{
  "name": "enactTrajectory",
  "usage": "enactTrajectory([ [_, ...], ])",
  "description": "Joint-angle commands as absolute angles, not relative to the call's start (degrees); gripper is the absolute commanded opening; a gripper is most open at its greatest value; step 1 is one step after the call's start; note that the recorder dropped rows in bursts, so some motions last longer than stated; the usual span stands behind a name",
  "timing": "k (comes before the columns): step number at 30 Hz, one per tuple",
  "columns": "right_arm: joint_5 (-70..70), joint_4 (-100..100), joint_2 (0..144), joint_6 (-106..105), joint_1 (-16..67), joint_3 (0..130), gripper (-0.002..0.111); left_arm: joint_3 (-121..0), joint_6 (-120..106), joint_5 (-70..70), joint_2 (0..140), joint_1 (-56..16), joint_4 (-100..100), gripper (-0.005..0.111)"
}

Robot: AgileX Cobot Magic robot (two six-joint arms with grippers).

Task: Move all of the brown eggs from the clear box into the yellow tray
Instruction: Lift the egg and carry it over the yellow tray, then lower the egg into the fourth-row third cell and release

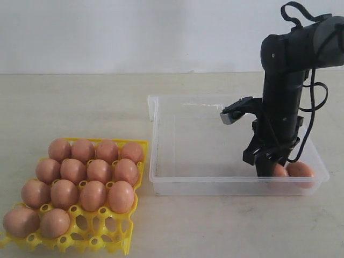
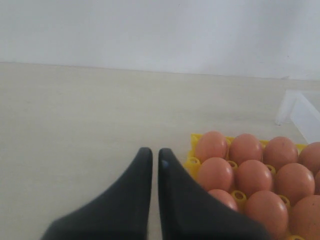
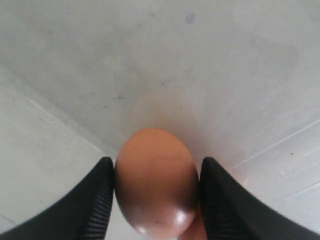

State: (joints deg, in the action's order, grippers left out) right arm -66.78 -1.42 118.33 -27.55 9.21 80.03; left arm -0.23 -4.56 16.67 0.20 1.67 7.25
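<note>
Two brown eggs lie in the near right corner of the clear box (image 1: 215, 185): one (image 1: 300, 170) free, the other (image 1: 279, 171) half hidden behind my right gripper (image 1: 267, 166). In the right wrist view that gripper (image 3: 156, 161) is shut on this egg (image 3: 155, 180), a ribbed finger pressed against each side, low over the box floor. A sliver of the second egg (image 3: 192, 231) shows behind it. The yellow tray (image 1: 107, 236) at the left holds several brown eggs (image 1: 86, 172); its front row has empty cups. My left gripper (image 2: 154, 152) is shut and empty high above the table, short of the tray.
The rest of the box floor (image 3: 150, 60) is bare. A corner of the clear box (image 2: 300, 112) shows beyond the tray's eggs (image 2: 252, 175) in the left wrist view. Pale tabletop (image 1: 80, 102) surrounds both containers, with a white wall behind.
</note>
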Motion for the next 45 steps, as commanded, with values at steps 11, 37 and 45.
enactTrajectory([
  [11,35.2,-22.7,85.2,-18.5,37.7,44.1,0.0,0.0,-4.6,16.3,0.0,1.4,6.9,0.004],
  [37,56.7,-31.1,112.2,-2.5,70.8,39.2,0.0,0.0,-4.6,16.3,0.0,1.4,6.9,0.004],
  [45,51.7,-31.0,116.7,-2.4,69.7,44.4,0.0,0.0,-4.6,16.3,0.0,1.4,6.9,0.004],
])
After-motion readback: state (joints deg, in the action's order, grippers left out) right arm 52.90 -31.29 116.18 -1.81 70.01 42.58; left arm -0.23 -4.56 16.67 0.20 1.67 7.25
